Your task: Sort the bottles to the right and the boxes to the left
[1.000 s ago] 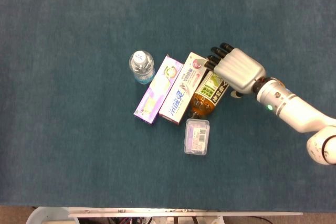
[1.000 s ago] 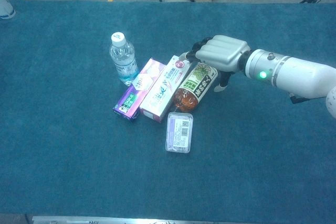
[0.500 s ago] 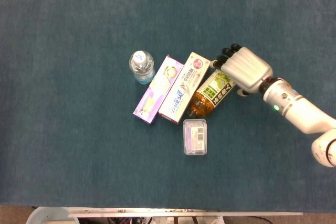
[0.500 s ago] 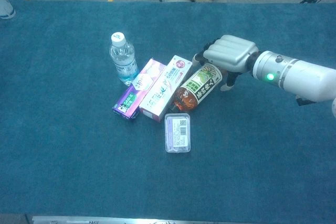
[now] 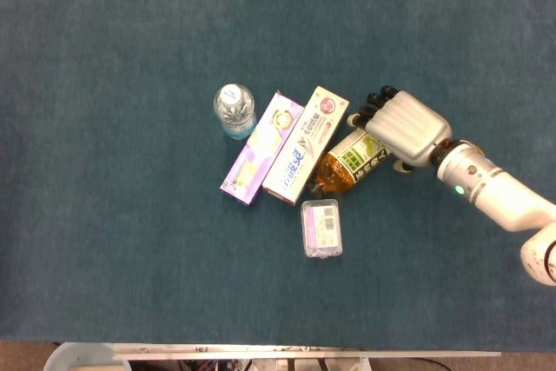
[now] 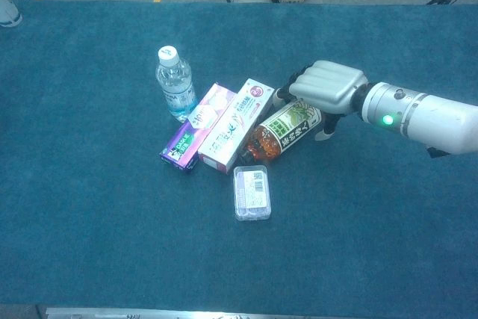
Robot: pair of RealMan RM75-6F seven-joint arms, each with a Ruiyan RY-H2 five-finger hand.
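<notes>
Wide bare cloth is lying open right of the lying brown tea bottle with green label; leftward, a white toothpaste box is blocking, and a small clear plastic case is sitting just below.

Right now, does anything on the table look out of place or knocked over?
Yes: the tea bottle lies on its side against the white box, with the right hand on its upper end. The water bottle stands upright. Nothing looks spilled or damaged.
</notes>
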